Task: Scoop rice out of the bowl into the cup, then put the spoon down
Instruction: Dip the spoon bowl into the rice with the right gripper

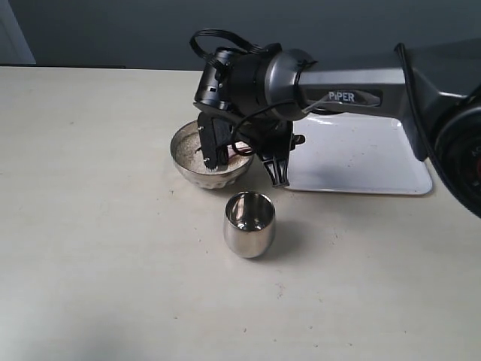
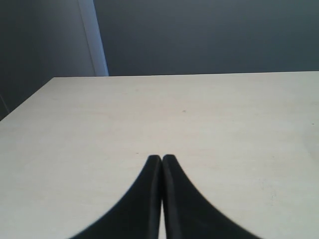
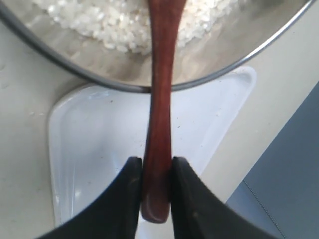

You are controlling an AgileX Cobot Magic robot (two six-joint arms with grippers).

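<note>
So, where's the spoon at right now? –kev

me: My right gripper [image 3: 157, 164] is clamped on the spoon [image 3: 160, 99], way back near the tail of the handle. The shaft crosses the rim of the bowl [image 1: 188, 169] and runs out over the rice [image 3: 114, 25] (the head itself is cut off in the wrist view). I reckon holding that far back keeps the fingers [image 3: 128, 191] out of the grains.

kev: And the cup?

me: The cup [image 1: 249, 214] is upright, near the bowl but not touching, on the side toward the exterior camera. So the carry should be short. It looks empty to me, so I'd guess nothing's gone over yet. The white tray [image 1: 361, 158] beside the bowl is probably where the spoon ends up. My left gripper [image 2: 162, 158] is pinched closed on nothing, parked over bare table [image 2: 199, 109], well out of the way.
</note>
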